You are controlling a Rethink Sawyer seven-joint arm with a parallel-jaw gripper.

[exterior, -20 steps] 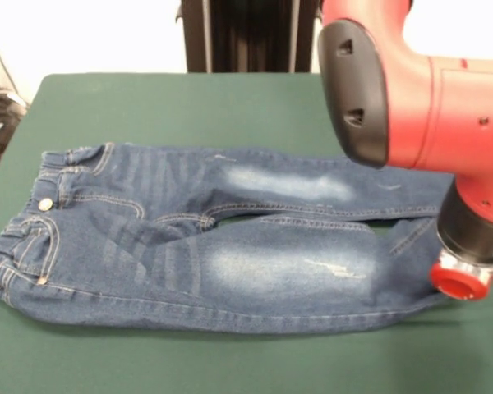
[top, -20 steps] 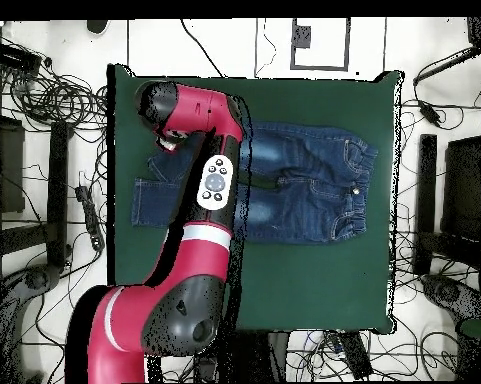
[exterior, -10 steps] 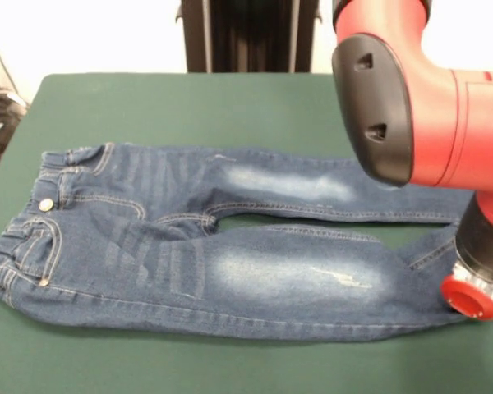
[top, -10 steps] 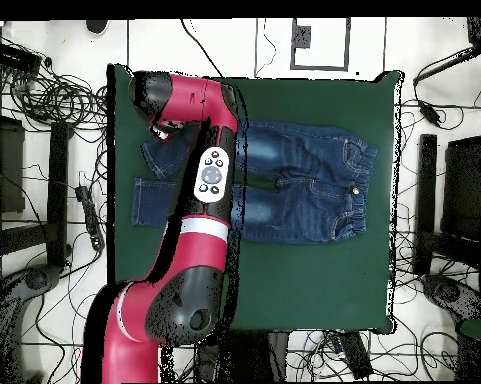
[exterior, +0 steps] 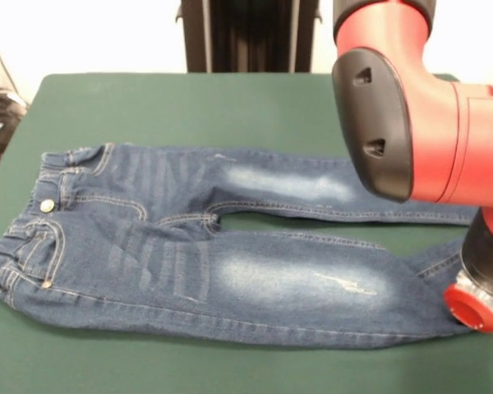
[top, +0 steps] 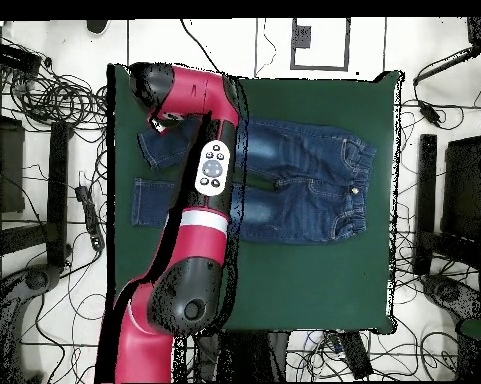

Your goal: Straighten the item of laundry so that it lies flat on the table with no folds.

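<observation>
Across the table's (exterior: pixel 189 103) middle lie the jeans (exterior: pixel 205 246), legs spread slightly apart. Gripper (exterior: pixel 475 308) sits at one cuff near the table edge; jaws hidden, can't tell their state.

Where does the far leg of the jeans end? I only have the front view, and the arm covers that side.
Observer: The overhead view shows the jeans in part. The far cuff lies straight on the table, short of its edge.
Operator: And the near leg, by the red cap?
Observer: Seen from overhead, the near leg's end angles toward the other leg, so the two cuffs lie close together. The arm crosses over both legs.
</observation>
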